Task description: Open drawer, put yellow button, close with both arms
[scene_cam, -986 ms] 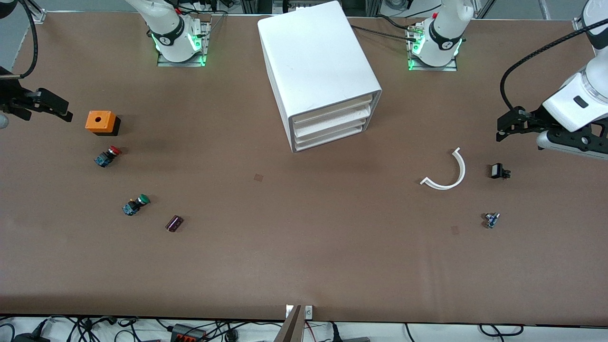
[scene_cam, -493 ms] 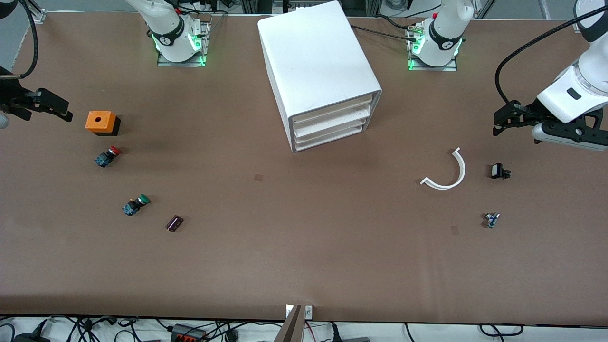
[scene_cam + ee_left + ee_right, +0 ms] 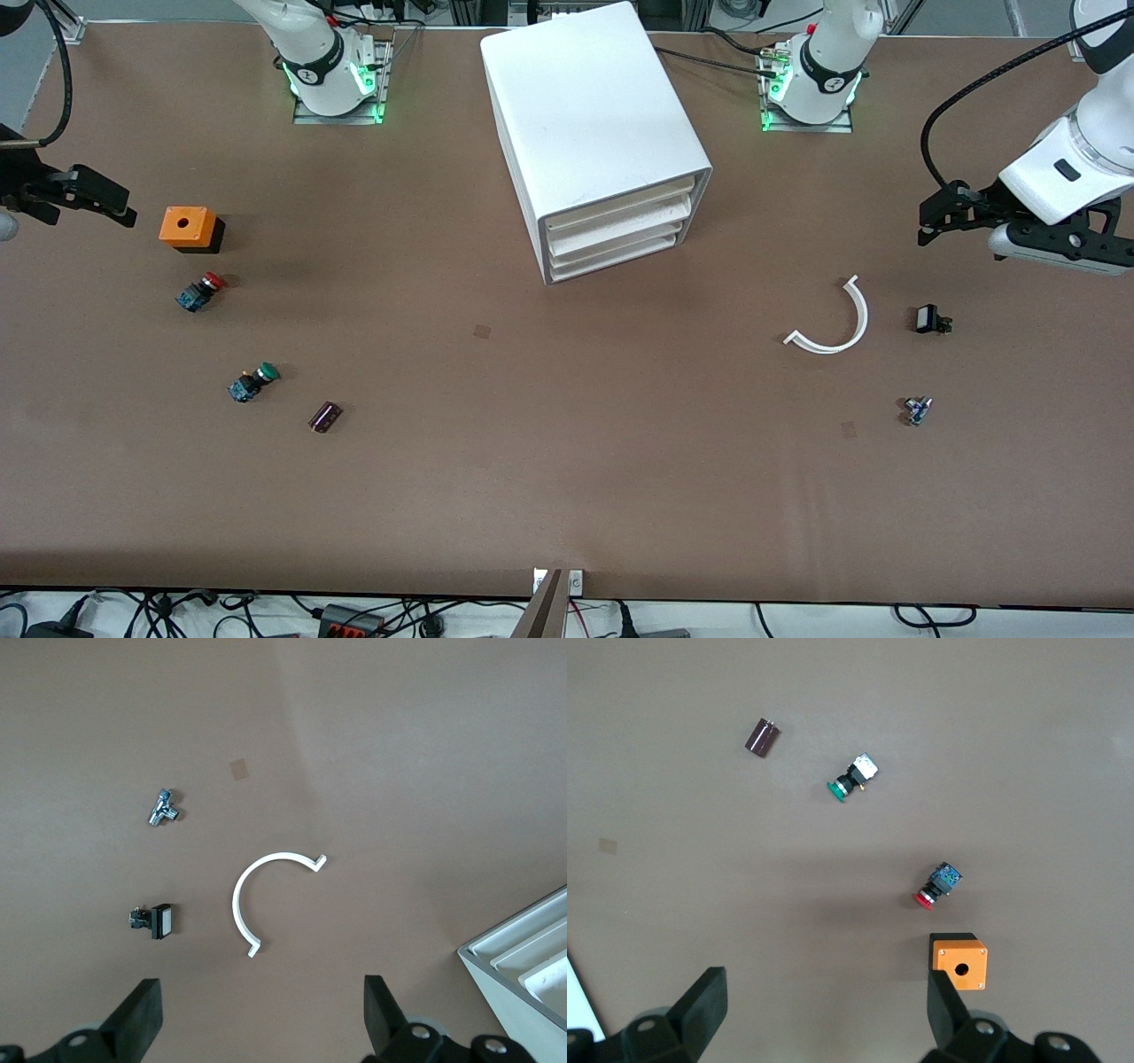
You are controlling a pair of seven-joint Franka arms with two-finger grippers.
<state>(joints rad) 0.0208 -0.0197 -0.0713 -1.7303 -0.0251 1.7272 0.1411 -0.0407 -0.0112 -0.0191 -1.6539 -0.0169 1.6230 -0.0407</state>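
Drawer (image 3: 620, 199) top of cabinet (image 3: 585, 115), shut; light plastic, slides easy, hook its front lip. Left gripper (image 3: 930, 226) & right gripper (image 3: 115, 213) both spread, empty. You've no yellow button visible.

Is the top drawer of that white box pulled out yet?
No, shut: the drawer sits flush with the two below inside the cabinet.

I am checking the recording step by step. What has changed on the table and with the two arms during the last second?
Only the left gripper moved: it drew a little toward the cabinet, open and empty. The right gripper waits open near the orange box. The drawer stays shut, and the small parts lie as before.
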